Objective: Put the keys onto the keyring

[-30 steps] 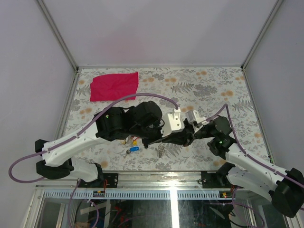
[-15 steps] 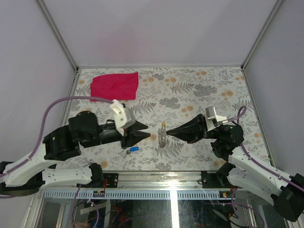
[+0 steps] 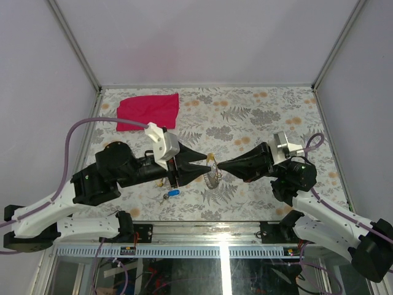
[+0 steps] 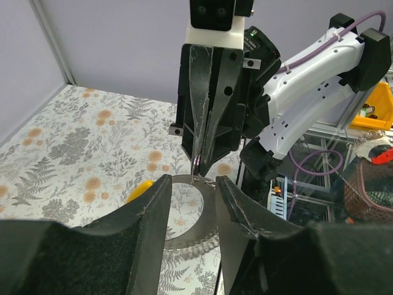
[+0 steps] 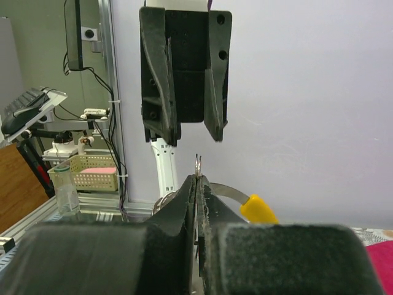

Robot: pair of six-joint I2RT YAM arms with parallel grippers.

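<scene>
keys: a blue-headed key (image 3: 174, 193) lies flat on the floral table (image 3: 276, 117), nearest the arm bases and apart from both grippers.

beyond it, near the table centre, the keyring (image 3: 213, 175) sits between the two grippers, which face each other tip to tip.

right gripper (image 3: 221, 165): clenched. in the right wrist view the thin metal of the ring is pinched between the closed pads. the link chain (image 4: 190, 241) trails from the ring.

a yellow-headed key (image 3: 211, 159) sits at the ring, just beside the pinch point. whether it is threaded on cannot be told.

left gripper (image 3: 206, 165): released. in the left wrist view its fingers (image 4: 153, 209) stand parted, with the ring showing in the gap between them. contact with the ring cannot be confirmed.

farthest, a red cloth (image 3: 148, 110) lies flat toward the far left corner, well apart from the keys and both grippers.
</scene>
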